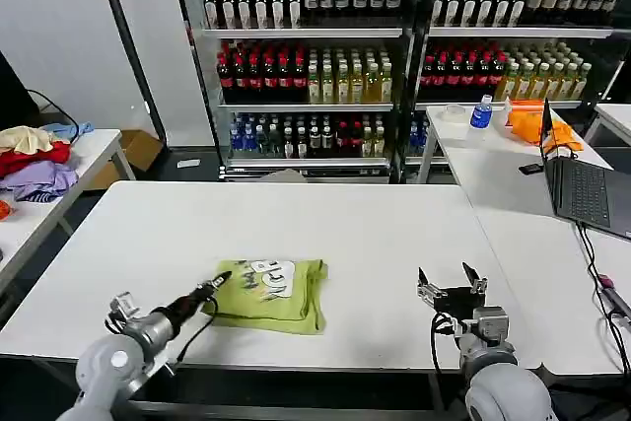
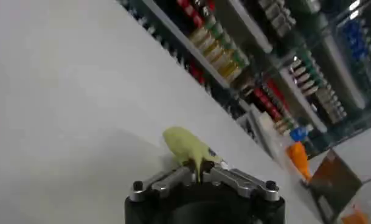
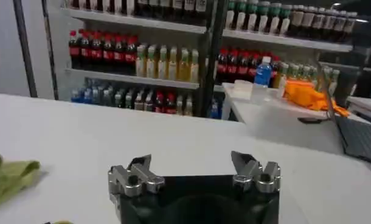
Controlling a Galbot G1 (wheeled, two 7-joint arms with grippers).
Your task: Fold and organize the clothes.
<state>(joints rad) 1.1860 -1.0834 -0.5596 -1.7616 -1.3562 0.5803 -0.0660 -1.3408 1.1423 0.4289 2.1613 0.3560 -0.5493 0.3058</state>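
Note:
The lime yellow-green T-shirt lies folded into a small rectangle on the white table, white print showing at its far edge. My left gripper is at the shirt's left edge, shut on a pinch of the fabric; in the left wrist view the green cloth rises from between the closed jaws of my left gripper. My right gripper hovers open over bare table to the right of the shirt. In the right wrist view my right gripper has its jaws wide apart, and the shirt's edge lies off to one side.
A side table on the left holds a red, purple and cream garment heap. The right-hand table carries a laptop, an orange cloth and a blue-capped bottle. Drink shelves stand behind.

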